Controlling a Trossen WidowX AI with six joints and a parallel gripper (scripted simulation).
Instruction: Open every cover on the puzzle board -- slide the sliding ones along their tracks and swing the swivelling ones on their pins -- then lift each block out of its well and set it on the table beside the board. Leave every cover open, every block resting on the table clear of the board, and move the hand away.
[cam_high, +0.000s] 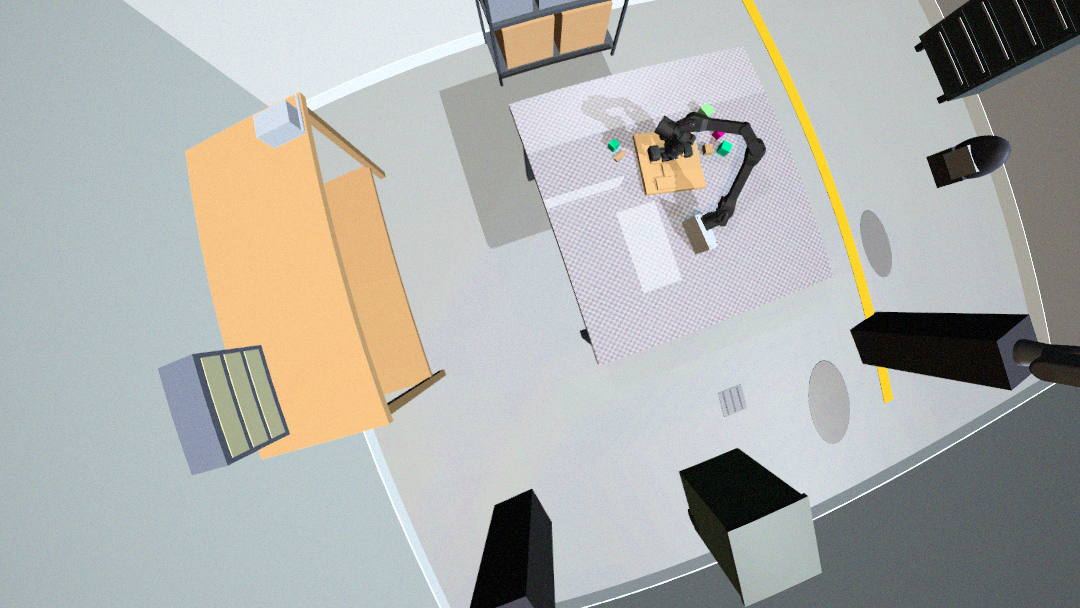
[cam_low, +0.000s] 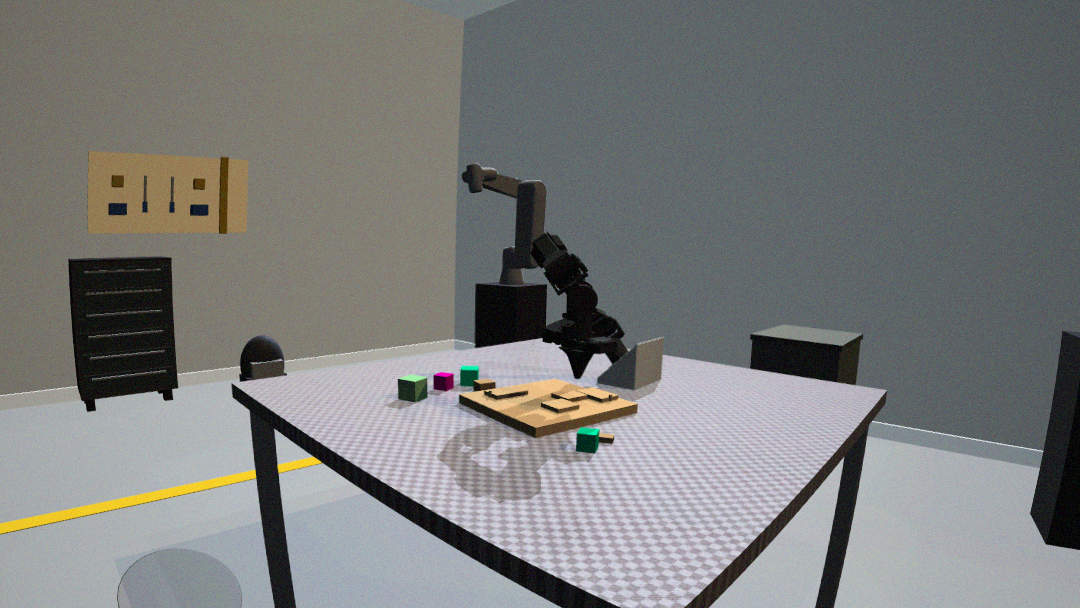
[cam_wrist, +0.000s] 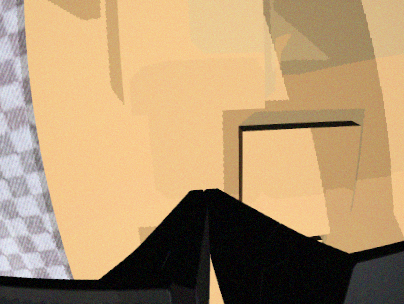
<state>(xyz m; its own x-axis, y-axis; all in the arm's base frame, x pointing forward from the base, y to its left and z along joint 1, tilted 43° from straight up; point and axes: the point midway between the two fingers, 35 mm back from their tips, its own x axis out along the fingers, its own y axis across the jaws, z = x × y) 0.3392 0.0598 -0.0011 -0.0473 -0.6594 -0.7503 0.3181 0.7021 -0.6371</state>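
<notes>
The wooden puzzle board lies on the table. Flat wooden covers stand on it, among them a left one, a front one and a square one. How far each is open is unclear. My gripper is shut and empty, pointing down above the board, its tips beside the square cover in the wrist view. Off the board are a teal block, another teal block, a magenta block and a light green block.
A small wooden piece lies by the first teal block, and another wooden piece beside the board. A grey wedge-shaped stand is near the arm's base on the checkered table.
</notes>
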